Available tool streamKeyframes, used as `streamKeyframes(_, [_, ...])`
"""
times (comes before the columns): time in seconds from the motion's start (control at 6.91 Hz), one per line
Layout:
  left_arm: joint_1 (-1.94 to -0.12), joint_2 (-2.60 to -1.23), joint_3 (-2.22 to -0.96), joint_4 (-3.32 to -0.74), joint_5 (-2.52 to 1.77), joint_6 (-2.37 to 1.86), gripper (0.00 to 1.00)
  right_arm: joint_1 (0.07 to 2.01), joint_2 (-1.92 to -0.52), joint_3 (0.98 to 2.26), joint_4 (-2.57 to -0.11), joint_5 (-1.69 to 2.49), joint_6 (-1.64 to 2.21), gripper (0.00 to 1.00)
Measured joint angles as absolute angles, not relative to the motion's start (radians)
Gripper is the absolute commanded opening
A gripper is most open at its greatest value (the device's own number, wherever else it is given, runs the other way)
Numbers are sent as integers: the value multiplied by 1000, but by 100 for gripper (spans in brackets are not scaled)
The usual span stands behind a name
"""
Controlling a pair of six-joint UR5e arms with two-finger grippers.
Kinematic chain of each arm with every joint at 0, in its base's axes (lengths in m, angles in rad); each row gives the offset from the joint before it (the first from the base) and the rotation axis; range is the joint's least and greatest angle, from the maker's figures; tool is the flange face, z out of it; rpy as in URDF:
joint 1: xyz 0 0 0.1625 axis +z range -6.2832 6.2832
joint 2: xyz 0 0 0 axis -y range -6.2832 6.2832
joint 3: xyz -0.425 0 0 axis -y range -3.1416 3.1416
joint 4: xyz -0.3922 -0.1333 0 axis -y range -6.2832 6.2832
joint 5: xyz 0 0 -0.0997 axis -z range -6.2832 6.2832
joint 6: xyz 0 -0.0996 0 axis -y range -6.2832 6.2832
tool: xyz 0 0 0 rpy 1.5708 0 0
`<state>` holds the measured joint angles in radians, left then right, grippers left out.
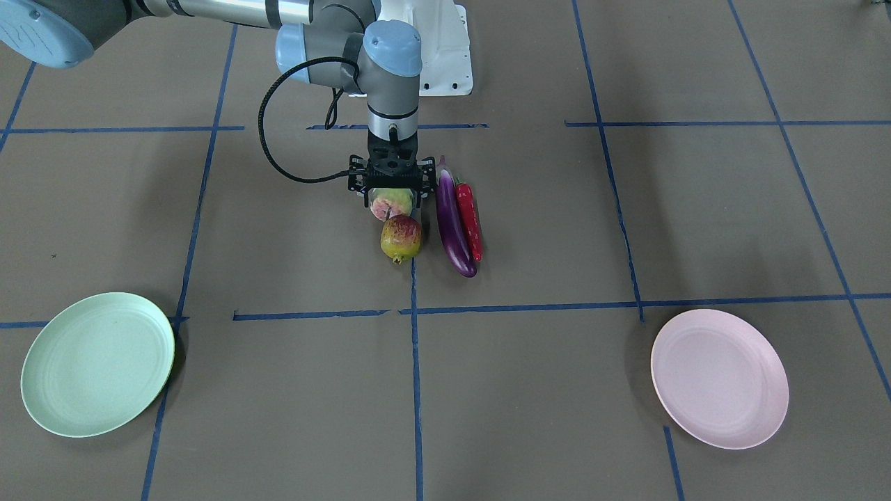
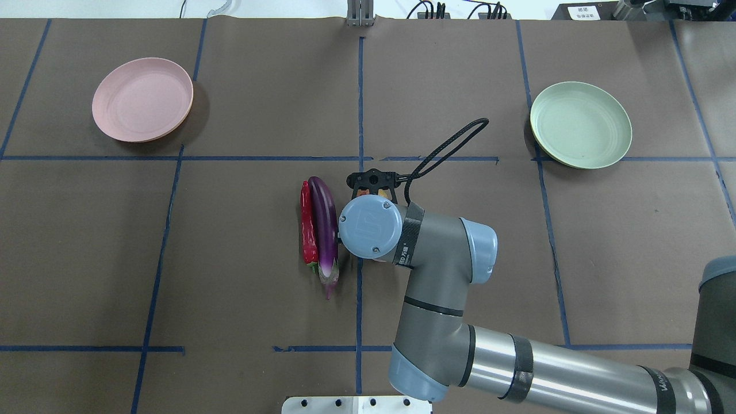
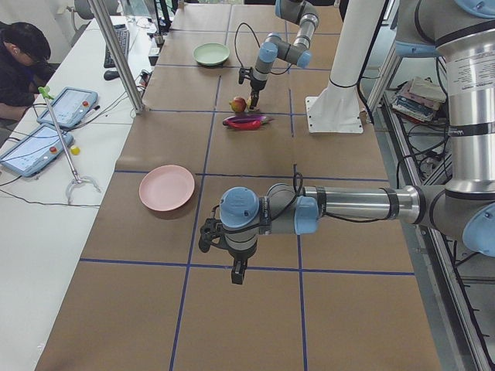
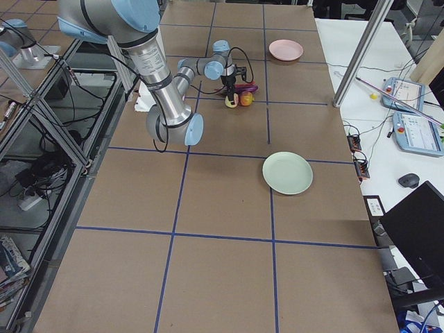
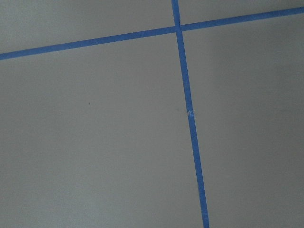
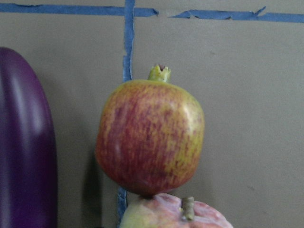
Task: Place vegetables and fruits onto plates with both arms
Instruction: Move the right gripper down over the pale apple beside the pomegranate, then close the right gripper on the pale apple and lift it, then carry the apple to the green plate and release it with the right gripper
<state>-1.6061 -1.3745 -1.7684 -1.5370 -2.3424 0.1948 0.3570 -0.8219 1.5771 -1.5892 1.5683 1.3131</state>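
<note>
My right gripper [image 1: 392,200] reaches straight down at mid-table, its fingers on both sides of the pale green, pink-blushed fruit [image 1: 390,204], still open. This fruit [image 6: 175,216] fills the bottom edge of the right wrist view. Touching it is the mottled red fruit [image 1: 401,238] with a crown tip. Beside them lie the purple eggplant [image 1: 452,223] and the red chili [image 1: 470,221], side by side. The mint plate [image 1: 97,363] and the pink plate [image 1: 719,377] hold nothing. My left gripper [image 3: 238,272] hovers over bare table, far from the food; it is open.
The white base block [image 1: 445,56] stands behind the food. Blue tape lines [image 5: 190,123] cross the brown table cover. A seated person [image 3: 19,62] with tablets is at a side table past the pink plate [image 3: 166,188], near a metal post [image 3: 116,54].
</note>
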Motion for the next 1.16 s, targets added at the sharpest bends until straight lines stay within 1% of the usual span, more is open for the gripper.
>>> streamKeyframes(0.14, [-1606,-1374,-1768,-1537,-2342,195,100,353,-821,1577,-1589,1570,1313,16])
streamKeyframes(0.29, [-1606,-1374,-1767,-1537,-2342,195,100,353,-818,1585,-1600,1575,1312,14])
streamKeyframes(0.43, [-1606,-1374,-1767,-1537,-2342,195,100,356,-815,1628,-1653,1580,1308,14])
streamKeyframes(0.72, [-1606,-1374,-1767,-1537,-2342,196,100,421,-820,1795,-1828,1645,1232,14])
streamKeyframes(0.87, [-1606,-1374,-1766,-1537,-2342,196,100,496,-836,1841,-1867,1705,1141,14])
streamKeyframes(1.16, [-1606,-1374,-1766,-1536,-2342,196,100,727,-922,1849,-1866,1871,814,15])
